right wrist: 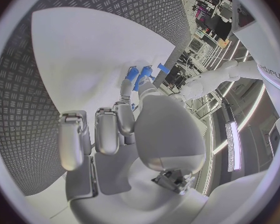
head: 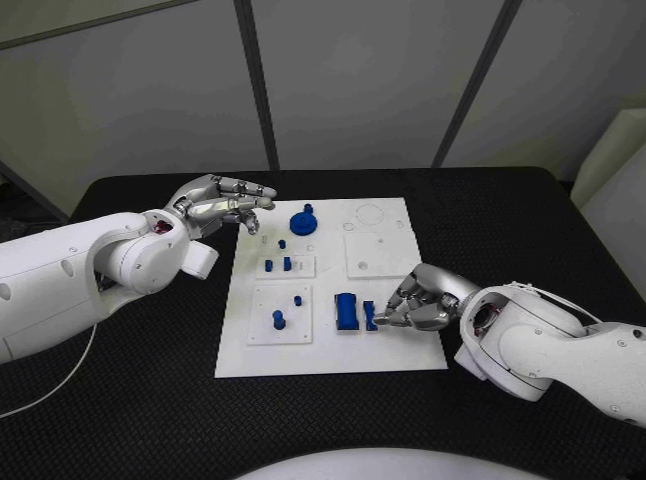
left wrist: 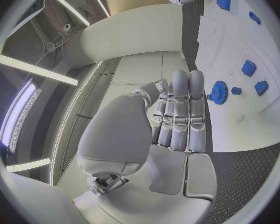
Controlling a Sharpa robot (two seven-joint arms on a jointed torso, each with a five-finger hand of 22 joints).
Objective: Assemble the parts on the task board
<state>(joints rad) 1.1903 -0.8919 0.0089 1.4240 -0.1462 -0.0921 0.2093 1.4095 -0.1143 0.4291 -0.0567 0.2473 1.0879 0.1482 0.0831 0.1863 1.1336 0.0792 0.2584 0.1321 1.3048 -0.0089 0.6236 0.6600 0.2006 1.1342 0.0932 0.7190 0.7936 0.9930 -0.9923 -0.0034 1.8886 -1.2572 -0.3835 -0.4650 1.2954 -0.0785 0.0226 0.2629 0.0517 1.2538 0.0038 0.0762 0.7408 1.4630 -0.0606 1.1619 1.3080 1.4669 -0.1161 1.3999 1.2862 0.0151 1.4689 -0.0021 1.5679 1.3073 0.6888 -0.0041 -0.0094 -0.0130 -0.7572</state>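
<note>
Small blue plastic bar stands upright on the white task board, near edge, just beside the blue cylinder; right hand pinches it from the right. Left hand, far-left, fingers loosely curled, empty.

Cool, even light falls from overhead — the task board glows bright against the black table, with only soft shadows under the hands. Head view stays sharp throughout. Both wrist views bend hard at the rim — straight edges curve, ceiling strips flare white, and the near fingers look slightly soft.
</note>
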